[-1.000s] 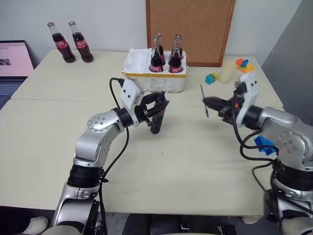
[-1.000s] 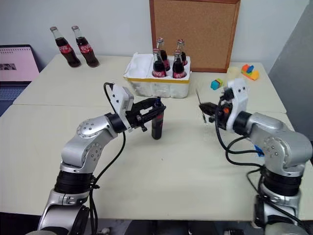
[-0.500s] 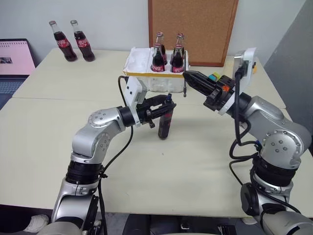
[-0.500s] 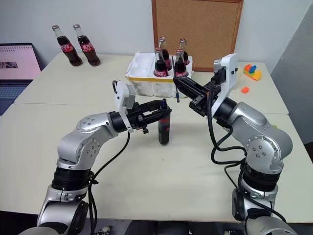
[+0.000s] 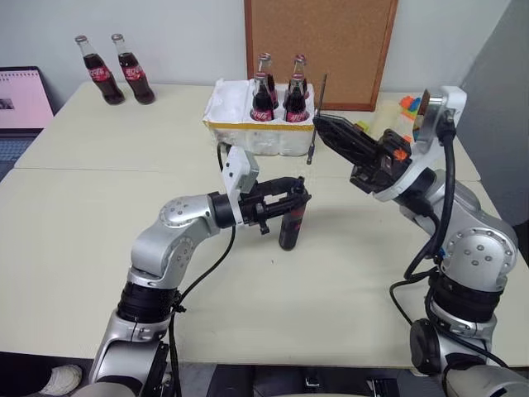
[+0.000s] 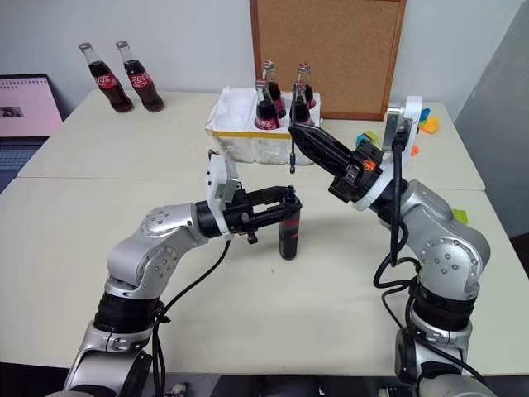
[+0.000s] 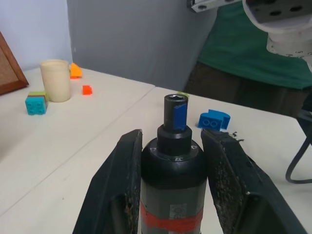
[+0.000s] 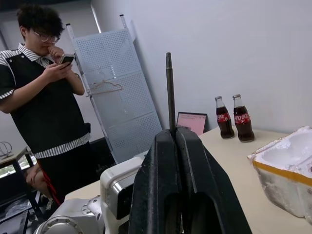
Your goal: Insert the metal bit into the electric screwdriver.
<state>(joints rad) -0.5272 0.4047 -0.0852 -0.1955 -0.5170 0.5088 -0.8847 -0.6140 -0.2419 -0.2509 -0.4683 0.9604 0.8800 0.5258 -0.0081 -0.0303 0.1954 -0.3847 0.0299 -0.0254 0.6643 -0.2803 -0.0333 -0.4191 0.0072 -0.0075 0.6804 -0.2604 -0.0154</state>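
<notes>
Standing by the table (image 5: 99, 248), I saw the left gripper (image 5: 299, 195) reaching in from the left with its two black fingers (image 7: 122, 190) clamped on either side of the electric screwdriver (image 5: 289, 228). The tool stood roughly upright, its lower end at or just above the tabletop; I could not tell which. Its open socket faced up between the fingers, with the red band lower down the body. The grip sat high on the barrel, just below the collar. That looked to me the sensible place, since the body is stiff and smooth and probably fairly heavy for its size, so a hold near the socket would keep the mouth from wobbling.

Behind it, near the cork board (image 5: 318, 50), stood the white foam box (image 5: 240, 132) with its cola bottles (image 5: 262, 98).

Further right, the right gripper (image 5: 318, 124) was raised above the table, its fingers pressed tight together on the metal bit (image 5: 316, 116). The bit stood close to vertical, pinched partway along so that both ends stuck out of the grip, above and to the right of the screwdriver and well clear of its socket. Such a thin, hard, light rod would, I judged, slip or swivel easily between flat pads. Gripping it close to the middle, leaving the lower end free to enter, seemed right. The socket was narrow, so the bit would need to be lined up closely. A person (image 8: 46, 102) stood in the background looking at a phone.
</notes>
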